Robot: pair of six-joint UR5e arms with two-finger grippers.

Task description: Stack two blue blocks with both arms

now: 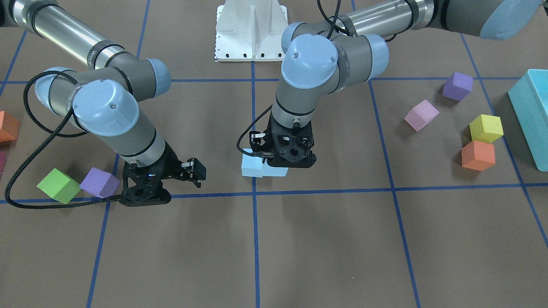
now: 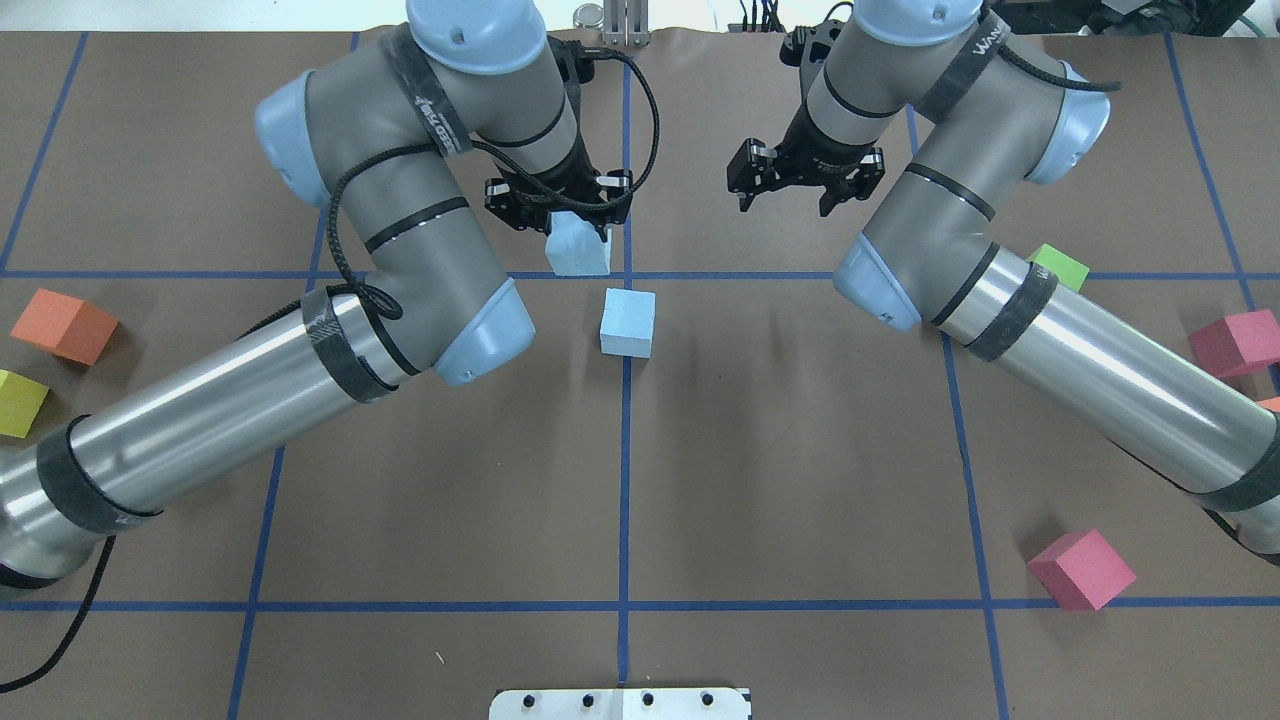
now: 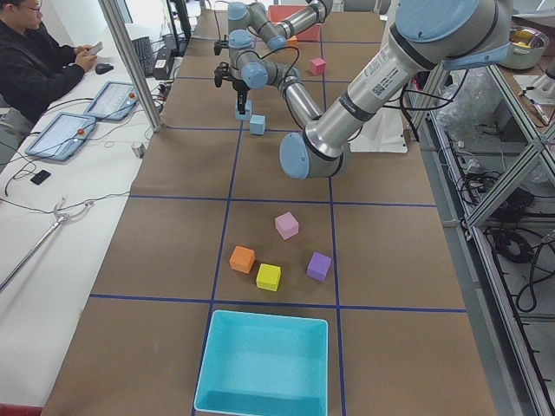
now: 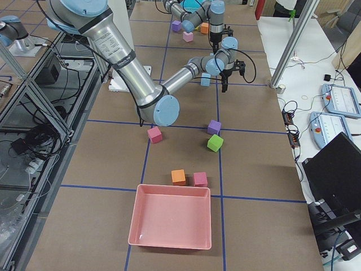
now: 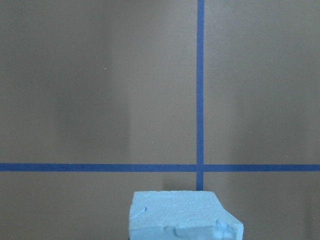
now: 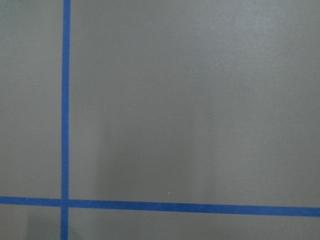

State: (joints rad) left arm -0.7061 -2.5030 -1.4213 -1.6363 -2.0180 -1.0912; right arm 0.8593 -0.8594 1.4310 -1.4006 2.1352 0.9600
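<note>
Left gripper (image 2: 578, 228) clamps first blue block (image 2: 578, 256).
You see right gripper (image 2: 786, 203) spread, empty; second blue block (image 2: 628, 322) sits nearby.

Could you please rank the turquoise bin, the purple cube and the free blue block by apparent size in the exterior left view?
1. turquoise bin, clearly largest.
2. purple cube.
3. free blue block, which looks smallest, but it lies far down the table from this camera, so the two cubes' real sizes cannot be ranked.

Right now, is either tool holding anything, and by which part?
The left tool appears to grip one blue block by its upper sides; the right tool is open and empty.
</note>
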